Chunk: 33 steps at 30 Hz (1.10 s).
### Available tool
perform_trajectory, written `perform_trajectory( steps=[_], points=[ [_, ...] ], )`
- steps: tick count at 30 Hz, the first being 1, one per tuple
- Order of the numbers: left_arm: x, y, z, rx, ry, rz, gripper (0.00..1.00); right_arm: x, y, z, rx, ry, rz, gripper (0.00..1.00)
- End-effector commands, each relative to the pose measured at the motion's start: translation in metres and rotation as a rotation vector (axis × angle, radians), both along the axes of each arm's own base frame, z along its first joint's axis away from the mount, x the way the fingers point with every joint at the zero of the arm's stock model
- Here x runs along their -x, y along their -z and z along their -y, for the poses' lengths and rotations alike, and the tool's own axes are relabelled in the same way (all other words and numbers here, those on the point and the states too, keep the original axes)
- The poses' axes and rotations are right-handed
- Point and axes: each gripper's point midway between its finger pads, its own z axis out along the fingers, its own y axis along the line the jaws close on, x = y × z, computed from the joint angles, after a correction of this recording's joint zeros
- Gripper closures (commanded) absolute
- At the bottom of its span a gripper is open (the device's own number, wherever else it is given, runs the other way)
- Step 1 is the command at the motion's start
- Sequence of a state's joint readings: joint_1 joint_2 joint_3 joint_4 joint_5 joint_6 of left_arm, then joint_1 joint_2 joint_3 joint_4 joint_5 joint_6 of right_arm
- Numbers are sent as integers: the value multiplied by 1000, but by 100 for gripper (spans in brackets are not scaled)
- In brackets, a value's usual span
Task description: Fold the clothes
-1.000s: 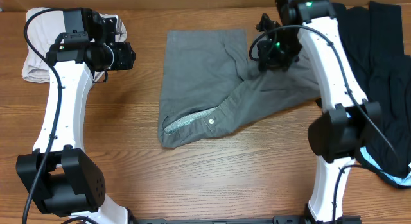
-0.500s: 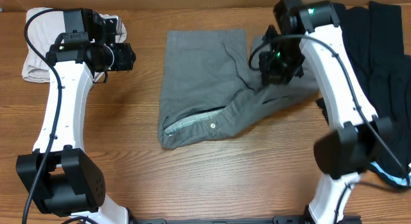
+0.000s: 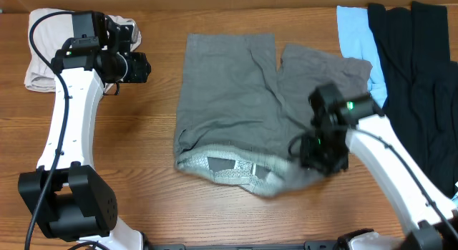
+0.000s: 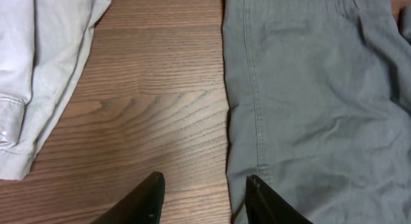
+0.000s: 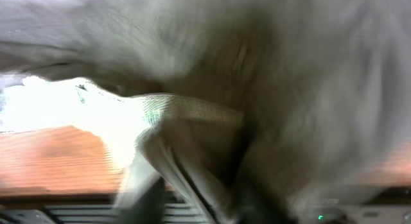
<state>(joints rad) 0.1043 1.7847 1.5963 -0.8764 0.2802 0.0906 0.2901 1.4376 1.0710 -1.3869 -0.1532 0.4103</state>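
Observation:
The grey shorts (image 3: pixel 229 99) lie spread in the middle of the table, both legs pointing to the back and the paler inner waistband (image 3: pixel 229 167) rumpled at the front. My right gripper (image 3: pixel 309 151) is low over the right end of that waistband. In the blurred right wrist view its fingers stand apart with a fold of grey cloth (image 5: pixel 289 70) and pale waistband (image 5: pixel 186 112) hanging between them. My left gripper (image 3: pixel 139 67) hovers open over bare wood just left of the shorts. In the left wrist view the left gripper (image 4: pixel 204 189) has one fingertip (image 4: pixel 255 189) above the shorts' left edge (image 4: pixel 308 89).
Cream-beige shorts (image 3: pixel 43 56) lie bunched at the back left, also showing in the left wrist view (image 4: pixel 38 57). A light-blue garment (image 3: pixel 352 35) and black garments (image 3: pixel 415 64) lie along the right side. Bare wood (image 3: pixel 143 157) shows in front of the left arm.
My right gripper swept from the back right to the front, dragging the waistband forward so the shorts unfolded flat, and its jaws came apart. The left arm stayed put.

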Motion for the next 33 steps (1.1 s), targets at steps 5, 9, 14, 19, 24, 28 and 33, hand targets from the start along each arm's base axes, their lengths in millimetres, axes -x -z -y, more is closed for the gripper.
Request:
perform_trajectory(
  steps=[5,9,14,19,24,28,33],
  points=[
    [-3,0,20,-38,119,21,58,2,13,-1,-29,82,38,22],
    [-5,4,38,-54,191,31,58,-35,-4,-24,-155,40,185,23],
    [-15,17,69,-83,311,63,54,-75,-15,-35,-203,30,349,23],
    [-25,46,98,-95,400,54,48,-85,-18,-38,-214,-15,404,23],
    [-25,88,127,-92,468,-6,48,-88,-17,-34,-188,-20,420,23],
    [-19,120,143,-100,504,-68,59,-92,-18,-34,-187,-19,435,25],
    [-11,151,135,-153,447,-167,79,-95,-19,-34,-187,-19,448,26]
  ],
)
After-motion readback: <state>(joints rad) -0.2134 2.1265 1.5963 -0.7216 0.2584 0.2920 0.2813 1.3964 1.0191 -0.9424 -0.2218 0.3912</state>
